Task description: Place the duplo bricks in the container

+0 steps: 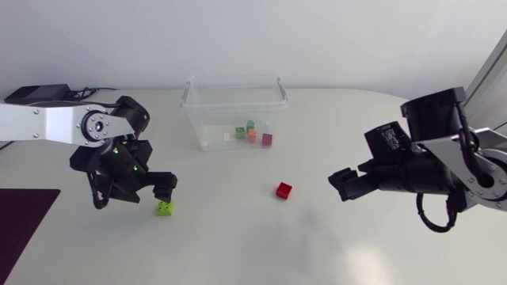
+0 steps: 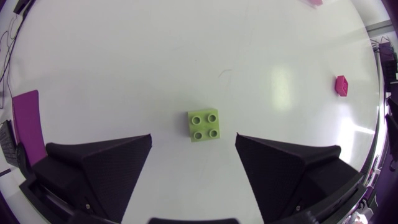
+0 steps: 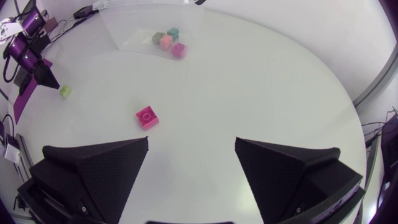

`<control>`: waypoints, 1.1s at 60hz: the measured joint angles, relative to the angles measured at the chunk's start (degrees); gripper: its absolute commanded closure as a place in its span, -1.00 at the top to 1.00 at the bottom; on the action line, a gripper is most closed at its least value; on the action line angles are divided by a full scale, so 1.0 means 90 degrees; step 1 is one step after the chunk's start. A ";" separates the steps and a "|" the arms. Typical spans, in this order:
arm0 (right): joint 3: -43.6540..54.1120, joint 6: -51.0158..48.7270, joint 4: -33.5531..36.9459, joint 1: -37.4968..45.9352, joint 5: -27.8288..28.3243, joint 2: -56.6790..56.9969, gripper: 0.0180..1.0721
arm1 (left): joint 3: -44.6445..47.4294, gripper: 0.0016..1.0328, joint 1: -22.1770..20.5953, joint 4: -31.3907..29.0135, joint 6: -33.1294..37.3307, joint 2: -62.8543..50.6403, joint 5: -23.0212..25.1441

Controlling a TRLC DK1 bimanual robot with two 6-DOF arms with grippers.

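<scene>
Left gripper [image 2: 193,135] is released, fingers spread wide, nothing in the grasp. It hangs low over the table [image 1: 238,249], pointing down. The lime brick [image 2: 203,125] sits studs-up on the table just ahead of the gap between the fingertips, with clear space to each finger, so no contact.

Taking the container [image 1: 190,101] as reference, from overhead that left gripper [image 1: 158,192] and the lime brick [image 1: 165,208] are well out in front of it, off past its left-arm-side corner. The brick is just beside the lower fingertip.

Right gripper [image 3: 191,142] is also released, jaws wide and only bare table between them. Overhead, the right gripper [image 1: 342,184] is held out in front of the container on the right-arm side, well apart from it, nose pointing back toward the middle of the table.

The red brick [image 1: 283,190] lies loose on the table in front of the container, below its right-arm-side corner, between the two grippers and nearer the right one. In the right wrist view the red brick [image 3: 147,117] is ahead of the fingers and not touched.

The container is clear plastic, upright, open on top. Four small bricks are inside on its floor, bunched together: green [image 1: 240,132], teal [image 1: 250,124], orange [image 1: 252,135], magenta [image 1: 267,139].

A dark purple mat [image 1: 20,218] lies at the table edge, far out from the container on the left-arm side, beyond the left gripper.
</scene>
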State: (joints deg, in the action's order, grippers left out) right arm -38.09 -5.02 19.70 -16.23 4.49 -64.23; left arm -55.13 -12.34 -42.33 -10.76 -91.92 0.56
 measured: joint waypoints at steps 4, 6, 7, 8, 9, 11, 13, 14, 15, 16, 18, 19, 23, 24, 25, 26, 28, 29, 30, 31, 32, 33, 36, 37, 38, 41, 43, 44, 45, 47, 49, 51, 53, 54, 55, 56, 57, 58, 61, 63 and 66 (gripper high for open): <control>-0.0070 -0.0066 0.0000 -0.0124 0.0002 -0.0192 0.92 | -0.0015 0.77 -0.0036 0.0049 -0.0027 -0.0129 -0.0034; -0.0102 -0.0080 -0.0007 -0.0168 0.0002 -0.0299 0.92 | -0.0015 0.77 -0.0036 0.0080 -0.0046 -0.0182 -0.0078; -0.0112 -0.0090 -0.0015 -0.0192 0.0002 -0.0347 0.92 | -0.0017 0.76 -0.0036 0.0092 -0.0061 -0.0223 -0.0095; -0.0124 -0.0097 -0.0019 -0.0211 0.0000 -0.0408 0.92 | -0.0019 0.76 -0.0036 0.0097 -0.0087 -0.0260 -0.0102; -0.0129 -0.0112 -0.0019 -0.0226 0.0000 -0.0440 0.92 | -0.0027 0.76 -0.0036 0.0100 -0.0097 -0.0287 -0.0114; -0.0134 -0.0114 -0.0022 -0.0245 0.0000 -0.0546 0.92 | -0.0036 0.76 -0.0039 0.0107 -0.0121 -0.0342 -0.0124; -0.0136 -0.0117 -0.0027 -0.0274 0.0000 -0.0622 0.92 | -0.0039 0.76 -0.0058 0.0141 -0.0129 -0.0401 -0.0129; -0.0136 -0.0124 -0.0029 -0.0291 0.0000 -0.0680 0.92 | -0.0044 0.76 -0.0068 0.0151 -0.0141 -0.0440 -0.0138; -0.0136 -0.0138 -0.0041 -0.0308 0.0000 -0.0716 0.92 | -0.0051 0.76 -0.0078 0.0151 -0.0143 -0.0471 -0.0143; -0.0136 -0.0141 -0.0046 -0.0321 0.0000 -0.0743 0.92 | -0.0058 0.76 -0.0097 0.0153 -0.0146 -0.0505 -0.0148; -0.0136 -0.0163 -0.0063 -0.0345 0.0000 -0.0799 0.92 | -0.0073 0.74 -0.0117 0.0170 -0.0146 -0.0566 -0.0148; -0.0138 -0.0165 -0.0068 -0.0359 0.0000 -0.0831 0.92 | -0.0083 0.74 -0.0131 0.0170 -0.0148 -0.0593 -0.0146; -0.0138 -0.0202 -0.0070 -0.0384 0.0000 -0.0891 0.92 | -0.0100 0.68 -0.0168 0.0206 -0.0170 -0.0682 -0.0148; -0.0138 -0.0209 -0.0073 -0.0393 -0.0005 -0.0908 0.91 | -0.0112 0.68 -0.0180 0.0209 -0.0180 -0.0712 -0.0148; -0.0141 -0.0211 -0.0083 -0.0396 -0.0010 -0.0920 0.92 | -0.0124 0.66 -0.0180 0.0211 -0.0192 -0.0731 -0.0148; -0.0141 -0.0216 -0.0095 -0.0396 -0.0010 -0.0942 0.92 | -0.0131 0.62 -0.0185 0.0211 -0.0192 -0.0748 -0.0148; -0.0146 -0.0240 -0.0119 -0.0401 -0.0024 -0.0964 0.91 | -0.0155 0.57 -0.0202 0.0216 -0.0199 -0.0797 -0.0151; -0.0151 -0.0265 -0.0141 -0.0403 -0.0024 -0.0986 0.91 | -0.0170 0.52 -0.0204 0.0223 -0.0199 -0.0826 -0.0148; -0.0155 -0.0272 -0.0170 -0.0408 -0.0027 -0.1003 0.91 | -0.0172 0.50 -0.0216 0.0238 -0.0216 -0.0850 -0.0151; -0.0168 -0.0291 -0.0185 -0.0413 -0.0029 -0.1025 0.91 | -0.0177 0.45 -0.0223 0.0248 -0.0228 -0.0867 -0.0153; -0.0180 -0.0304 -0.0192 -0.0413 -0.0029 -0.1042 0.91 | -0.0180 0.39 -0.0228 0.0262 -0.0253 -0.0884 -0.0168; -0.0187 -0.0306 -0.0209 -0.0413 -0.0032 -0.1056 0.91 | -0.0180 0.35 -0.0236 0.0270 -0.0262 -0.0899 -0.0170; -0.0216 -0.0342 -0.0231 -0.0437 -0.0036 -0.1122 0.91 | -0.0180 0.19 -0.0248 0.0287 -0.0306 -0.0950 -0.0172; -0.0223 -0.0355 -0.0243 -0.0440 -0.0034 -0.1139 0.91 | -0.0180 0.14 -0.0248 0.0291 -0.0311 -0.0962 -0.0172; -0.0233 -0.0357 -0.0270 -0.0447 -0.0039 -0.1175 0.91 | -0.0180 0.09 -0.0253 0.0301 -0.0316 -0.0974 -0.0172; -0.0260 -0.0427 -0.0359 -0.0476 -0.0051 -0.1282 0.91 | -0.0180 -0.07 -0.0265 0.0323 -0.0335 -0.1015 -0.0175; -0.0296 -0.0481 -0.0384 -0.0488 -0.0049 -0.1379 0.91 | -0.0180 -0.10 -0.0265 0.0335 -0.0342 -0.1049 -0.0194; -0.0321 -0.0503 -0.0391 -0.0498 -0.0049 -0.1430 0.91 | -0.0180 -0.11 -0.0272 0.0338 -0.0352 -0.1069 -0.0197; -0.0338 -0.0522 -0.0398 -0.0508 -0.0046 -0.1469 0.91 | -0.0180 -0.14 -0.0274 0.0338 -0.0355 -0.1086 -0.0197; -0.0379 -0.0597 -0.0406 -0.0527 -0.0041 -0.1549 0.91 | -0.0180 -0.18 -0.0279 0.0340 -0.0357 -0.1110 -0.0199; -0.0415 -0.0644 -0.0435 -0.0554 -0.0007 -0.1627 0.91 | -0.0180 -0.19 -0.0296 0.0340 -0.0357 -0.1129 -0.0202; -0.0437 -0.0704 -0.0498 -0.0580 0.0032 -0.1700 0.91 | -0.0180 -0.23 -0.0318 0.0362 -0.0357 -0.1141 -0.0221; -0.0481 -0.0787 -0.0544 -0.0610 0.0134 -0.1792 0.91 | -0.0180 -0.25 -0.0357 0.0384 -0.0357 -0.1141 -0.0221; -0.0503 -0.0806 -0.0549 -0.0612 0.0180 -0.1829 0.91 | -0.0180 -0.27 -0.0381 0.0389 -0.0357 -0.1141 -0.0221; -0.0532 -0.0835 -0.0554 -0.0619 0.0236 -0.1877 0.91 | -0.0180 -0.29 -0.0401 0.0398 -0.0357 -0.1141 -0.0223; -0.0566 -0.0865 -0.0559 -0.0624 0.0304 -0.1933 0.91 | -0.0180 -0.31 -0.0415 0.0408 -0.0357 -0.1141 -0.0223; -0.0597 -0.0896 -0.0563 -0.0629 0.0355 -0.1984 0.91 | -0.0180 -0.33 -0.0435 0.0415 -0.0357 -0.1141 -0.0223; -0.0629 -0.0930 -0.0571 -0.0636 0.0393 -0.2035 0.91 | -0.0180 -0.34 -0.0449 0.0435 -0.0357 -0.1141 -0.0223; -0.0748 -0.1003 -0.0576 -0.0651 0.0515 -0.2232 0.91 | -0.0177 -0.35 -0.0474 0.0495 -0.0357 -0.1139 -0.0221; -0.0840 -0.1054 -0.0576 -0.0661 0.0566 -0.2390 0.91 | -0.0177 -0.36 -0.0476 0.0542 -0.0355 -0.1132 -0.0221; -0.0952 -0.1154 -0.0576 -0.0673 0.0668 -0.2606 0.91 | -0.0175 -0.38 -0.0476 0.0578 -0.0355 -0.1100 -0.0238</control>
State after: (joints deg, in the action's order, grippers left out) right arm -46.65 -15.40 14.52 -22.28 10.50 -87.68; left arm -56.71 -16.62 -37.12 -13.96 -101.82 -1.58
